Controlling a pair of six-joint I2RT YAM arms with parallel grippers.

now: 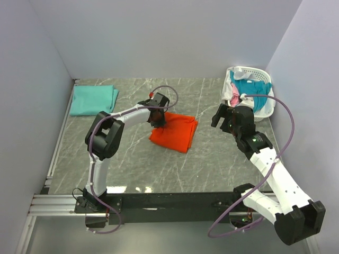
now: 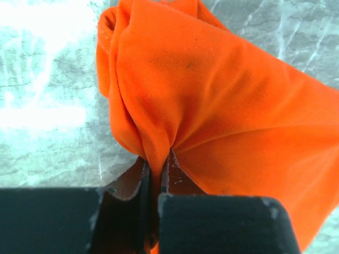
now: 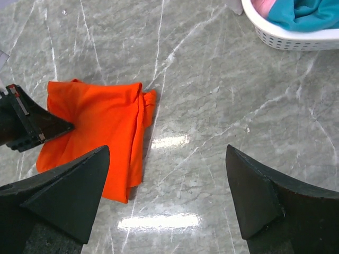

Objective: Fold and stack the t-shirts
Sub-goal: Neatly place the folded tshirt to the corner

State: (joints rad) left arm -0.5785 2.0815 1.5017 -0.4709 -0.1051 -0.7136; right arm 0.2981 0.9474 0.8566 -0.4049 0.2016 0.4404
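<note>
A bright orange t-shirt [image 1: 175, 132] lies folded in the middle of the table; it also shows in the right wrist view [image 3: 100, 132]. My left gripper [image 1: 157, 117] is shut on a pinch of its far-left edge, and the cloth [image 2: 212, 106] bunches up between the pads in the left wrist view. A mint-green t-shirt [image 1: 94, 99] lies folded at the far left. My right gripper [image 1: 222, 117] hangs open and empty over bare table to the right of the orange shirt, fingers [image 3: 69, 190] wide apart. Teal-blue [image 1: 249, 90] and pink [image 1: 234, 97] shirts sit in the basket.
A white slotted plastic basket [image 1: 264, 76] stands at the far right corner, also at the top right of the right wrist view [image 3: 296, 39]. Walls close the table on three sides. A metal rail [image 1: 58, 153] runs along the left edge.
</note>
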